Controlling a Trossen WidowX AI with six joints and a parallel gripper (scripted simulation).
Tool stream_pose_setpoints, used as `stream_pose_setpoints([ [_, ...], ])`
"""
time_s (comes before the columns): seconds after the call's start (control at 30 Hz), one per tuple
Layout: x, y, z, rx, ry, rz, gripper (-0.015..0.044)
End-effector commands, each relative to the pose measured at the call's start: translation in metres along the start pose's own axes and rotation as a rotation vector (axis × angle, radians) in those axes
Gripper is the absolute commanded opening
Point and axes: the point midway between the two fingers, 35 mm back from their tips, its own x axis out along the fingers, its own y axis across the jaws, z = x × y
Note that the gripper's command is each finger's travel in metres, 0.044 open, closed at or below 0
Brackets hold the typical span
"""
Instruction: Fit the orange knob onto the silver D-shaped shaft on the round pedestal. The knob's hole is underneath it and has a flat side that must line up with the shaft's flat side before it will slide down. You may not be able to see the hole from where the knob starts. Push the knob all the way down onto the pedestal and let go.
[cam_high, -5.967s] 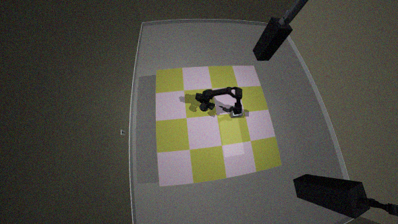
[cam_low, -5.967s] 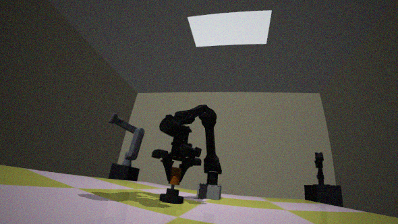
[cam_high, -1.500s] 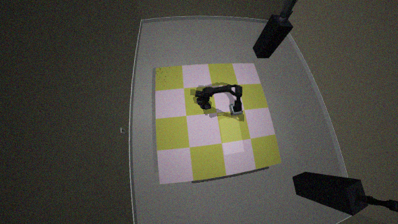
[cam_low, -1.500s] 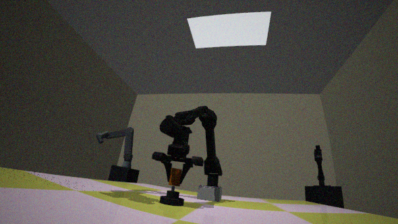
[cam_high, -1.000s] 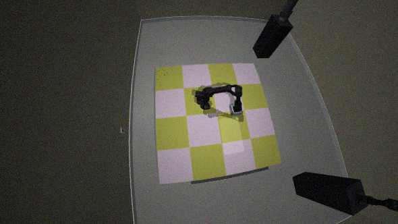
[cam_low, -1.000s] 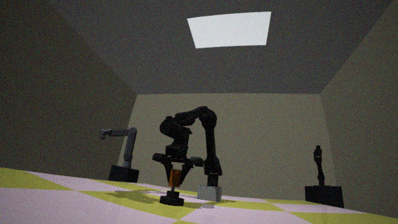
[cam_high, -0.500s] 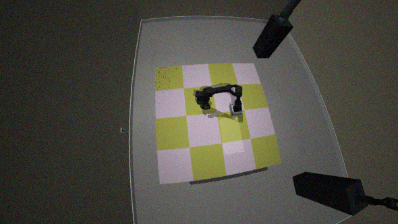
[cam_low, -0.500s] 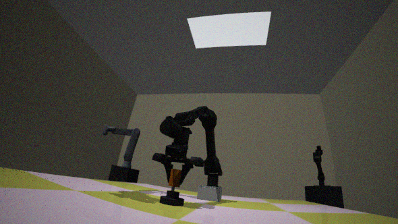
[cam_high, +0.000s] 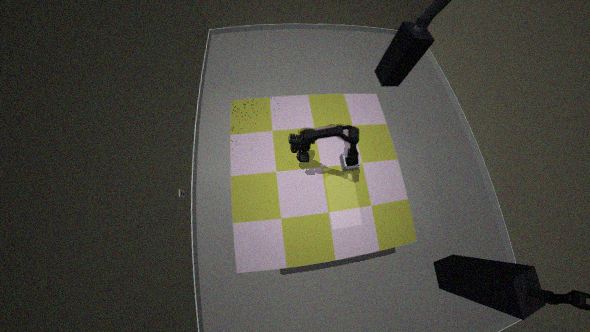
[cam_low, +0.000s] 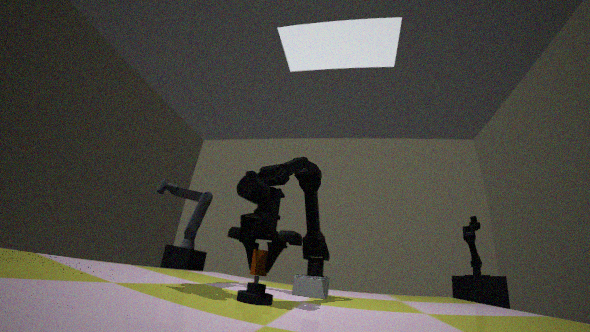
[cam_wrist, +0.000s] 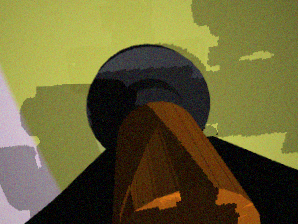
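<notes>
Looking top-down, the arm (cam_high: 327, 132) just bends over the checkered mat (cam_high: 255, 197). Exterior: end effector (cam_low: 260, 264) grips the orange knob (cam_low: 258, 262) (cam_wrist: 165, 145) above the pedestal (cam_low: 255, 297) (cam_wrist: 150, 60), alignment step probably. Wrist: flat side's hidden; next, twist gently, then press.

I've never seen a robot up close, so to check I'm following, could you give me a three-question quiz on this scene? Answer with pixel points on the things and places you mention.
1. True or false: the claw (cam_low: 259, 272) (cam_wrist: 161, 151) is shut on the orange knob (cam_low: 258, 262) (cam_wrist: 175, 125).
2. Multiple choice: what stands directly below the knob?
A) a wall
B) the dark round pedestal (cam_low: 254, 298) (cam_wrist: 150, 60)
C) the ceiling light
3. Fill in: the silver shaft (cam_low: 256, 280) shows between the pedestal and the ____.

Key: 1 true; 2 B; 3 knob
</notes>
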Motion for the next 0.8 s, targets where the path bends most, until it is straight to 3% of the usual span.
stream_pose_setpoints([
  [0.0,0.0016,-0.0003,-0.0003,0.035,-0.001,-0.004,0.0],
  [0.77,0.0037,-0.0006,-0.0006,0.035,-0.001,-0.004,0.0],
])
